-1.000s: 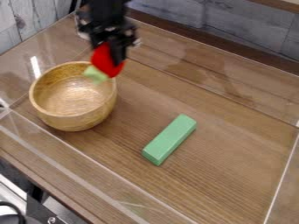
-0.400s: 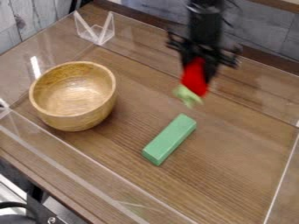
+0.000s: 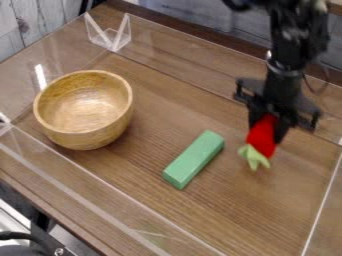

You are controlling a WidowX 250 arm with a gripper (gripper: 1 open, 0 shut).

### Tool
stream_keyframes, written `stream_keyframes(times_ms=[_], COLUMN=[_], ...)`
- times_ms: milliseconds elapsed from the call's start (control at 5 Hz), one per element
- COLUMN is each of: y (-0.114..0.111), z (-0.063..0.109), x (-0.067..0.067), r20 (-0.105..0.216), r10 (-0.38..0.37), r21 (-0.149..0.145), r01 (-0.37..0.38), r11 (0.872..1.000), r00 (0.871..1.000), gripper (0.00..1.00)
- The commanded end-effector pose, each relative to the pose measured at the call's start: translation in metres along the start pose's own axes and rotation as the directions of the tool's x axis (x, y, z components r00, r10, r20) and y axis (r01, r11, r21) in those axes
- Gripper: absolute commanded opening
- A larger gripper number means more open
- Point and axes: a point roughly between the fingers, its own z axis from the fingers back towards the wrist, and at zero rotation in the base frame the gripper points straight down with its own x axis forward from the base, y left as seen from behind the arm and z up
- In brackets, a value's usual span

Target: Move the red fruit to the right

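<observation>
The red fruit (image 3: 263, 137) is a small glossy red toy with a light green leafy end pointing down. It hangs just above the wooden table at the right, to the right of the green block. My gripper (image 3: 270, 121) points straight down and is shut on the fruit's upper part. The dark arm reaches down from the top right corner of the camera view. The fruit's leafy tip is very close to the table surface; whether it touches I cannot tell.
A green rectangular block (image 3: 195, 158) lies diagonally in the middle of the table. A wooden bowl (image 3: 83, 108) stands at the left. Clear plastic walls (image 3: 318, 215) fence the table on all sides, and a clear bracket (image 3: 110, 32) stands at the back.
My gripper carried the red fruit from above the bowl's rim at the left across the table to the right and lower down, past the green block.
</observation>
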Motion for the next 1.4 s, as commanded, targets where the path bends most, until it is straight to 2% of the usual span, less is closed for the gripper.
stream_keyframes(times_ms=[0, 200, 400, 600, 800, 1000, 1200], y=[0.000, -0.002, -0.004, -0.001, 0.002, 0.018, 0.032], z=[0.004, -0.005, -0.011, -0.008, -0.007, -0.007, -0.003], x=[0.006, 0.005, 0.004, 0.006, 0.007, 0.015, 0.022], r20=[0.050, 0.049, 0.051, 0.057, 0.057, 0.057, 0.066], r10=[-0.015, 0.035, 0.092, 0.042, -0.001, -0.034, -0.074], r21=[0.008, 0.021, 0.034, 0.028, 0.029, 0.031, 0.026], r01=[0.015, -0.036, -0.094, -0.044, 0.000, 0.033, 0.072], r11=[1.000, 0.999, 0.995, 0.999, 1.000, 0.999, 0.997], r00=[0.999, 0.998, 0.994, 0.997, 0.998, 0.998, 0.995], gripper=[0.00, 1.00, 1.00, 0.00, 1.00, 1.00, 0.00])
